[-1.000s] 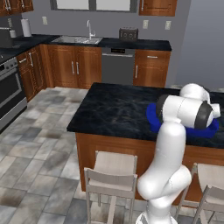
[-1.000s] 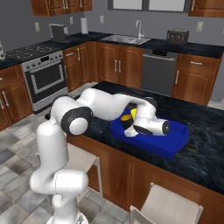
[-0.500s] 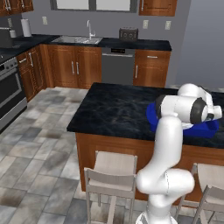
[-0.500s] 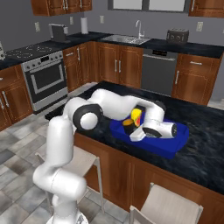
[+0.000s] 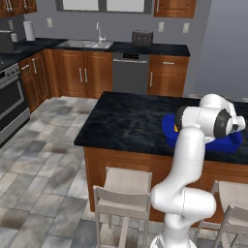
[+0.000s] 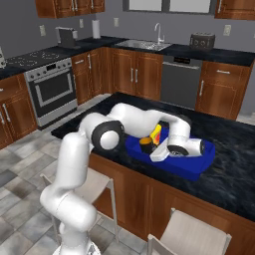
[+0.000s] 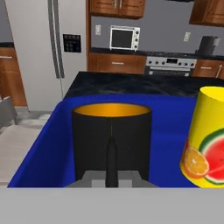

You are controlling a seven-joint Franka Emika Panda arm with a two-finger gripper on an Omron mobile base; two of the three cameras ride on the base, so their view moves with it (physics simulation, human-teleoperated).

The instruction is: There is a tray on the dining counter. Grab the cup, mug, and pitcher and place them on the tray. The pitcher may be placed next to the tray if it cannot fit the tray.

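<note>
On the black dining counter lies the blue tray. The black mug with its orange inside stands upright inside the tray. My gripper is low in the tray, right against the mug's near side, and is shut on it. Just beside the mug, also in the tray, the yellow cup shows a fruit picture on its side. The pitcher is out of view.
Two light stools stand at the island's near side. Along the far wall run wood cabinets and a sink, with a stove along the left wall. Beyond the tray, the hand view shows a fridge and a small oven.
The forearm and hand have swung further right over the tray and lower, with the mug staying at the fingertips. The jaws have stayed shut and the cup has kept its place.
</note>
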